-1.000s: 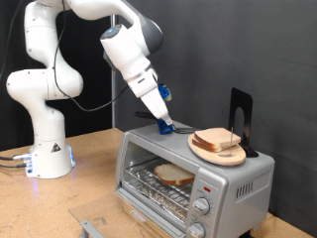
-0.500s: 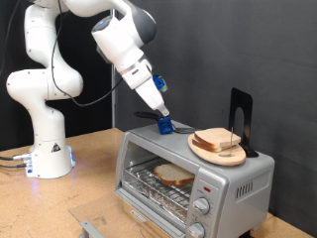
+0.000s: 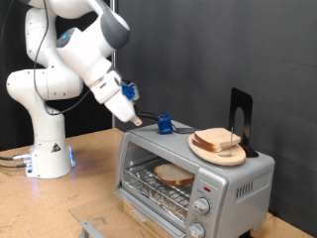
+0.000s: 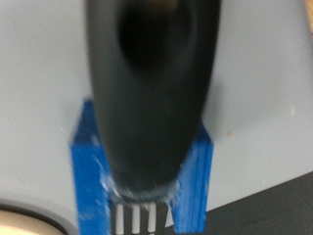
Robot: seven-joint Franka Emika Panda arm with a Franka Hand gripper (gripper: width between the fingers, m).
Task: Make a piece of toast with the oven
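Observation:
The silver toaster oven (image 3: 238, 178) stands at the exterior view's lower right. The piece of toast (image 3: 174, 176) lies on the wire rack inside, seen through the open front. My gripper (image 3: 132, 115) hangs in the air just off the oven's top left corner, its fingers spread wide apart with nothing between them. A small blue object (image 3: 164, 125) sits on the oven top, to the right of the gripper. The blurred wrist view shows that blue object (image 4: 93, 166) on the grey oven top (image 4: 264, 78) behind a dark shape.
A round wooden plate (image 3: 203, 149) with two stacked bread slices (image 3: 220, 140) sits on the oven top. A black stand (image 3: 240, 111) rises behind it. Two knobs (image 3: 202, 206) are on the oven's front right. The robot base (image 3: 48, 149) stands at the left on the wooden table.
My gripper has moved away from the blue object on the oven top and swung to the exterior view's left. The blue object, plate and toast have stayed where they were.

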